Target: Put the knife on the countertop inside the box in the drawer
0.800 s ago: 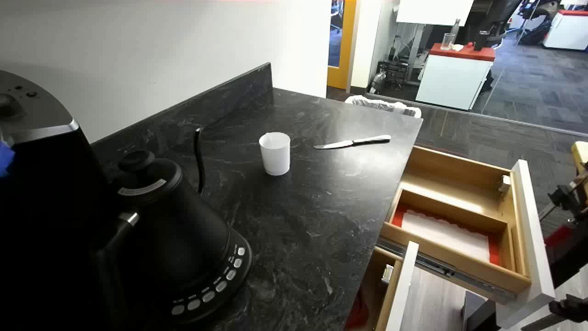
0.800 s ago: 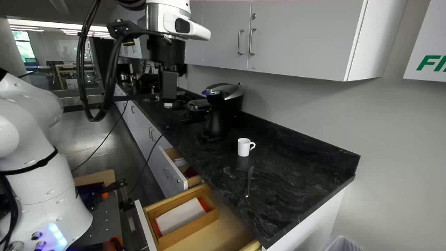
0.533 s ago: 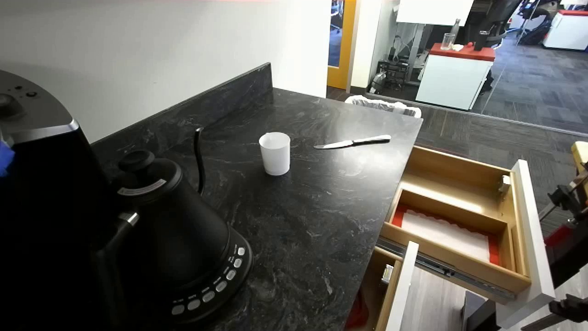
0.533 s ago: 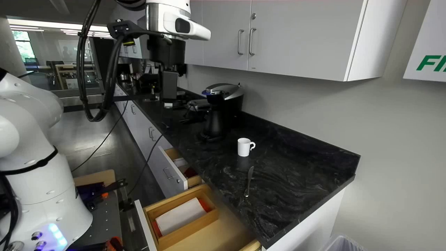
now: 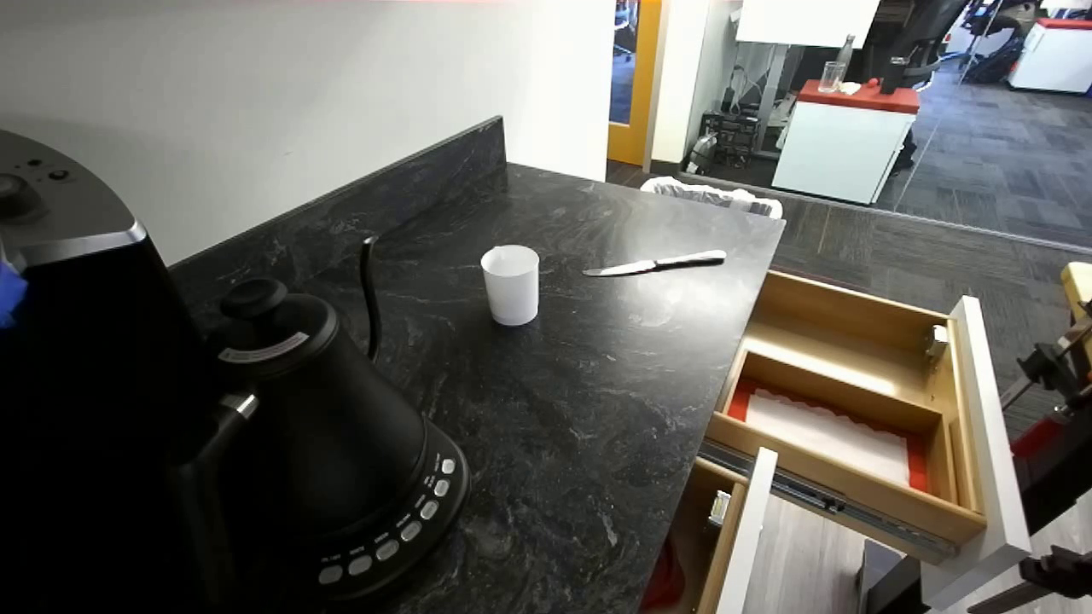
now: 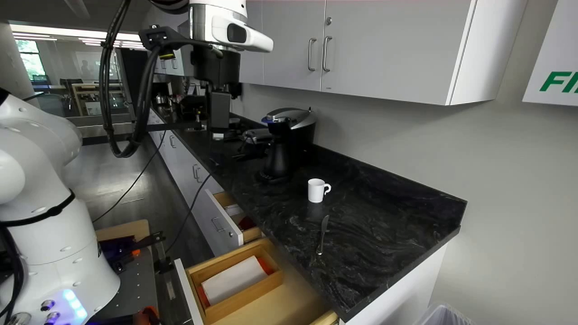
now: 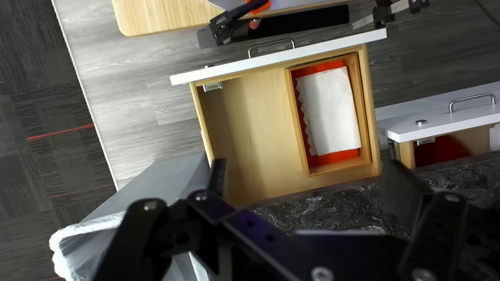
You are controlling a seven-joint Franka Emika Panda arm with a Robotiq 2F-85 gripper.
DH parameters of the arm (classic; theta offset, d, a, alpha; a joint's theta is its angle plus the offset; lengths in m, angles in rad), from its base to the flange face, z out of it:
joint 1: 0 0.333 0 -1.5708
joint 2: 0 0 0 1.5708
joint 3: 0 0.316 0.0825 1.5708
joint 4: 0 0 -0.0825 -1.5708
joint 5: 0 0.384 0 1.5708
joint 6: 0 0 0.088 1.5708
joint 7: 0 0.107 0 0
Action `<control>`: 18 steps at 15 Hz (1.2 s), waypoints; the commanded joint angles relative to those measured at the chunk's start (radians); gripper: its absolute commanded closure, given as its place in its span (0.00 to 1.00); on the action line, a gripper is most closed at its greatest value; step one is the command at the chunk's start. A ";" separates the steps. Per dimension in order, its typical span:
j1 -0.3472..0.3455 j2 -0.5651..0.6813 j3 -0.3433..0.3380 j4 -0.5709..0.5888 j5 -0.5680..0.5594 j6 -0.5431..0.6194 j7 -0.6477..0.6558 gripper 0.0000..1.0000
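The knife (image 5: 655,264) lies flat on the dark countertop (image 5: 554,409), near its edge above the open drawer (image 5: 990,426). It also shows in an exterior view (image 6: 323,235), beyond the drawer (image 6: 271,307). The light wood box (image 6: 246,295) sits inside the drawer, with a red and white lining; it shows in the wrist view too (image 7: 340,166). My gripper (image 6: 218,134) hangs high above the counter side, apart from everything. In the wrist view my gripper (image 7: 305,173) has its fingers wide apart with nothing between them. The knife does not show in the wrist view.
A white cup (image 5: 512,290) stands beside the knife. A black kettle (image 5: 333,418) and a coffee machine stand farther along the counter. A second drawer (image 6: 221,223) is partly open. Cabinets (image 6: 384,45) hang above. A lined bin (image 7: 90,230) stands by the counter's end.
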 commanded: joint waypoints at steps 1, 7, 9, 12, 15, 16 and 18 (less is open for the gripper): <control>-0.001 0.001 0.001 0.002 0.001 -0.002 -0.001 0.00; -0.001 0.001 0.001 0.002 0.001 -0.002 -0.001 0.00; -0.001 0.001 0.001 0.002 0.001 -0.002 -0.001 0.00; -0.001 0.001 0.001 0.002 0.001 -0.002 -0.001 0.00; 0.011 0.051 0.006 0.035 -0.008 0.036 -0.006 0.00; 0.021 0.084 0.008 0.057 -0.006 0.059 -0.014 0.00; 0.035 0.076 0.005 0.077 -0.009 0.068 -0.067 0.00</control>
